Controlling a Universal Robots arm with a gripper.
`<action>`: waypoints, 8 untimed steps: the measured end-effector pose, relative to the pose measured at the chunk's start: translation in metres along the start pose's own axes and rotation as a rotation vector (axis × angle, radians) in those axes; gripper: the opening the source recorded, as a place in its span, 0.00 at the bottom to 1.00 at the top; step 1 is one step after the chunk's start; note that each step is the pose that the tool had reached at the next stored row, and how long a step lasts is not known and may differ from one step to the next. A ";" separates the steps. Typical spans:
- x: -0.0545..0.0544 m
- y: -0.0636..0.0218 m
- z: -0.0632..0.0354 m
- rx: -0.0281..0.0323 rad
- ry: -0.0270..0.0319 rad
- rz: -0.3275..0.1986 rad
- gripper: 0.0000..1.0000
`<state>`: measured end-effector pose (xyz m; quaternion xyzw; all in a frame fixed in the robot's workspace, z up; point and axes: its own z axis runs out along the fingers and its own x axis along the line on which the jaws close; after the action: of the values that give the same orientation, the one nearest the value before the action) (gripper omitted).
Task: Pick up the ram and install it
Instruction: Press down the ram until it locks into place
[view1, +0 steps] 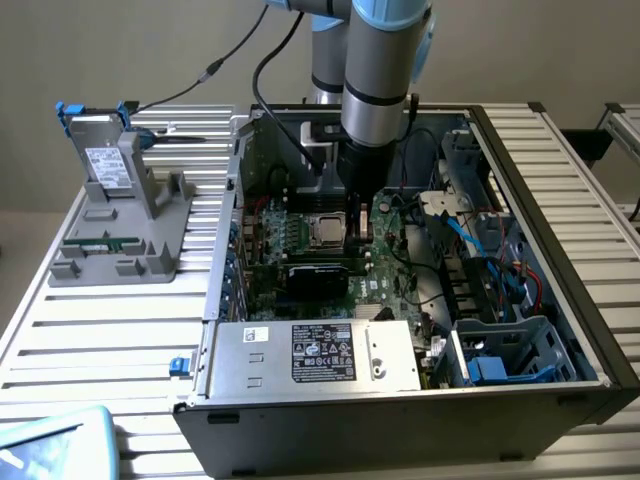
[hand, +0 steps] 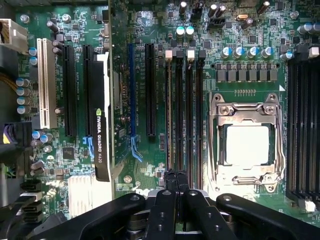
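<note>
closed gripper hangs over the motherboard while the ram appears to wait outside the case.
exterior view: my gripper (view1: 357, 228) sits inside the pc case (view1: 560, 180) by the cpu socket (view1: 322, 232); a green strip on the grey fixture (view1: 160, 200), at the exterior view's left, looks like the ram (view1: 100, 242). wrist view: fingertips (hand: 168, 186) pinched narrow, nothing visibly held, above 4 memory slots (hand: 190, 110). i judge a good pick needs the stick gripped square across its long edges.

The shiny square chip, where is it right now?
In the exterior view, the shiny square chip sits on the green motherboard inside the open case, just to the exterior view's left of the fingers.
</note>
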<state>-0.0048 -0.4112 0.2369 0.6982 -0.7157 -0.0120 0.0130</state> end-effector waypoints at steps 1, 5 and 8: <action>0.000 0.0000 0.0000 0.0000 -0.0001 0.000 0.11; 0.000 0.0001 -0.0003 -0.0001 0.0005 0.000 0.11; 0.000 0.0011 -0.0002 -0.0001 0.0002 0.000 0.11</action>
<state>-0.0059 -0.4107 0.2371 0.6982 -0.7157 -0.0119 0.0131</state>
